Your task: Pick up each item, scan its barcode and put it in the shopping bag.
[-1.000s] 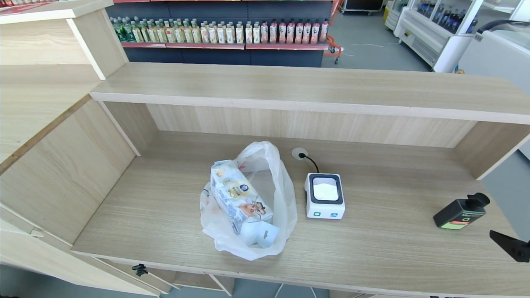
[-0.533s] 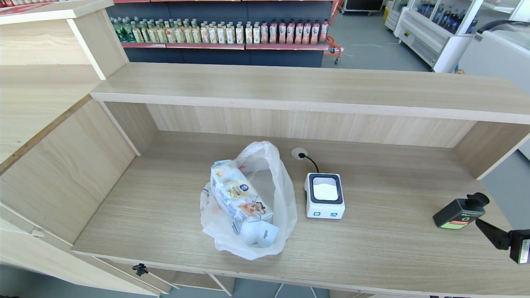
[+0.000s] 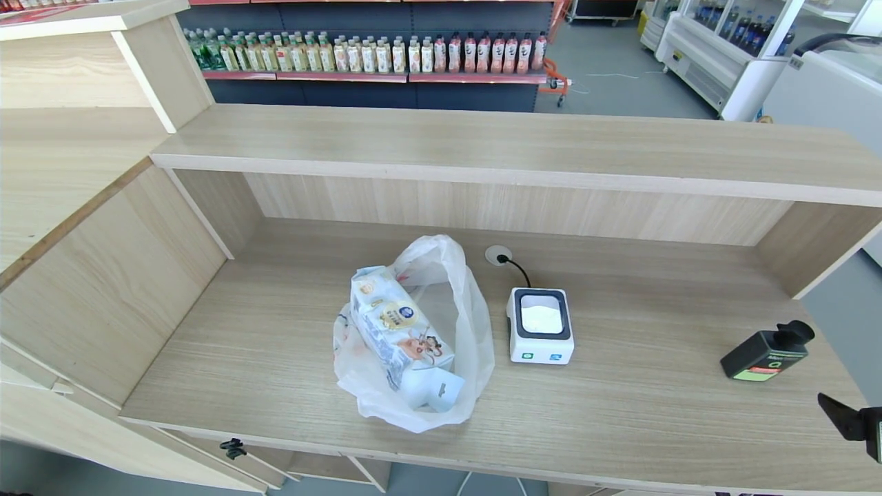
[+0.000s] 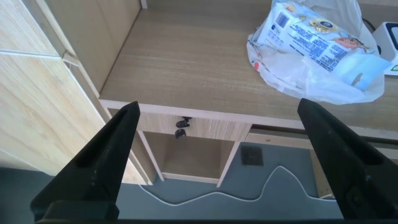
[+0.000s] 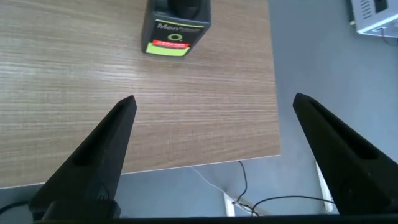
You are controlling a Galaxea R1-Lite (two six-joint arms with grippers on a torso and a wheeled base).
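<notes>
Pickup of the dark bottle [image 3: 765, 355] is judged to be the step in hand.

Head view: the bottle stands upright on the counter [image 3: 620, 427], just ahead of the right gripper [image 3: 851, 421] and apart from it. The fingers should go forward over the broad body rather than the narrow cap end, then close across its width. The scanner [image 3: 541, 325] and the shopping bag [image 3: 420, 344], with a printed pack [image 3: 396, 324] inside, sit well off to the fingers' left.

Left wrist view: the left gripper [image 4: 217, 165] has its fingers spread wide and empty, and the bag [image 4: 317, 62] is well beyond the tips.

Right wrist view: the fingers [image 5: 93, 168] are spread with nothing between them. The bottle [image 5: 177, 25] stands ahead, nearer one finger's line than centred, so a small sideways correction seems advisable before descending. The counter edge is close, so a careless nudge could knock it off.

The bottle is black and flat-sided, with a green and red label band facing the gripper and a dark cap
</notes>
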